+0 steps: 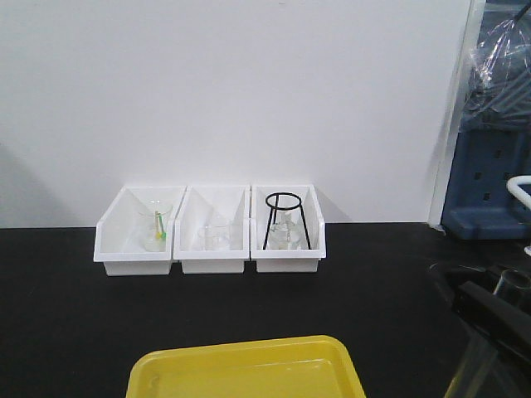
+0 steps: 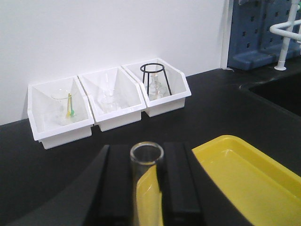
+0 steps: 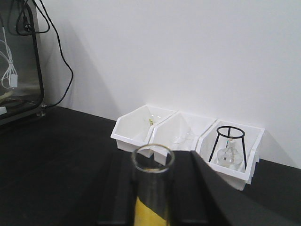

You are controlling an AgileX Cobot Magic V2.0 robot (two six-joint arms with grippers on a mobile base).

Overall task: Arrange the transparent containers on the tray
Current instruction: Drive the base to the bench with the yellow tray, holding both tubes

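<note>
Each of my grippers holds a clear glass test tube. In the left wrist view a tube stands rim-up between the black fingers of my left gripper, which is shut on it, with the yellow tray just beyond to the right. In the right wrist view my right gripper is shut on a second tube, and yellow shows through its glass. In the front view the tray lies at the bottom centre, and the right gripper with its tube is at the lower right edge.
Three white bins stand in a row against the back wall: a beaker in the left, glassware in the middle, a black wire stand over a flask in the right. The bench top is black. A blue pegboard is at right.
</note>
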